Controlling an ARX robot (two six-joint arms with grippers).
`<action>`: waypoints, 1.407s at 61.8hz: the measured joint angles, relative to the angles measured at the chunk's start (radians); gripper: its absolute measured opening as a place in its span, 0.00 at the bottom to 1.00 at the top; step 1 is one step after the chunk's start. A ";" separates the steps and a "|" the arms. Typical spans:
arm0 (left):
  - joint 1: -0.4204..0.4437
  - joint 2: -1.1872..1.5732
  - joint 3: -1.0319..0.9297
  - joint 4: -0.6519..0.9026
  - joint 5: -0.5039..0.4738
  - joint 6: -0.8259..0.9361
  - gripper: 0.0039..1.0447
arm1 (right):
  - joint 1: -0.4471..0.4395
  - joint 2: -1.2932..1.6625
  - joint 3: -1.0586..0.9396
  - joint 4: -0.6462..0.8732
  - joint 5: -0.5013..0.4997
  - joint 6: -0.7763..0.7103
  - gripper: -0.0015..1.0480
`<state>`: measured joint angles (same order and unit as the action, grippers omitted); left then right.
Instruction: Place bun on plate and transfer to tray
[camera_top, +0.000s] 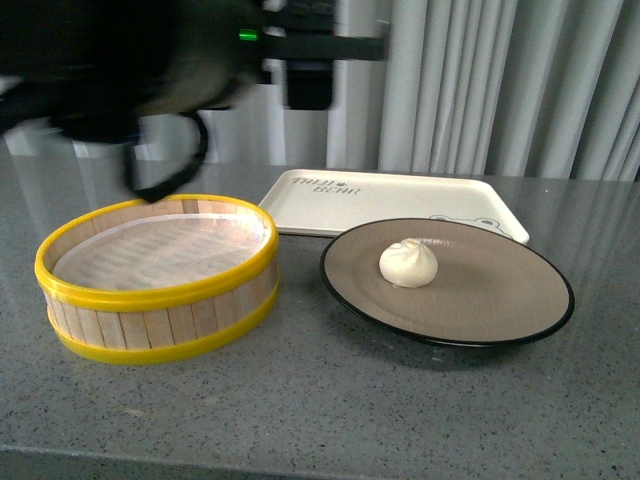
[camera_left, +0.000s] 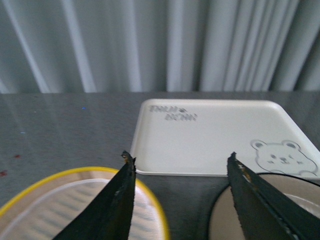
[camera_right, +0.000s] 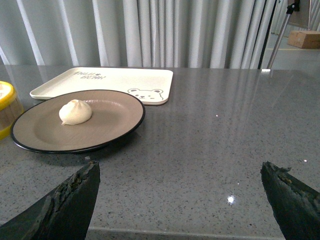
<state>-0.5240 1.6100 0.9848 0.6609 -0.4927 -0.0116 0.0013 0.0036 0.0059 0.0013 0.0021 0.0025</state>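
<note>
White pleated bun (camera_top: 408, 263) sits on taupe plate (camera_top: 500, 292); top seemingly twisted.

A glossy grey speckled table (camera_top: 330, 400) spreads under and ahead of the left claw (camera_left: 179, 156) and the right claw (camera_right: 179, 165), with a small bright glint (camera_right: 230, 200) of light on it close under the right claw. Beyond the table's far edge, straight ahead of both claws, a pale grey curtain (camera_top: 520, 90) hangs in soft, evenly lit vertical folds. Far ahead of the right claw, past the curtain's end, a dark stand (camera_right: 281, 32) slants up near a cardboard box (camera_right: 305, 39) on a pale floor (camera_right: 292, 59).
</note>
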 joint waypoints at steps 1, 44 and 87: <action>0.016 -0.033 -0.046 0.027 0.008 0.001 0.46 | 0.000 0.000 0.000 0.000 0.000 0.000 0.92; 0.352 -0.605 -0.797 0.150 0.330 0.007 0.04 | 0.000 0.000 0.000 0.000 -0.003 0.000 0.92; 0.522 -1.022 -0.958 -0.085 0.491 0.007 0.04 | 0.000 0.000 0.000 0.000 -0.003 0.000 0.92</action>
<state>-0.0017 0.5880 0.0265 0.5762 -0.0017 -0.0048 0.0013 0.0036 0.0059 0.0013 -0.0010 0.0025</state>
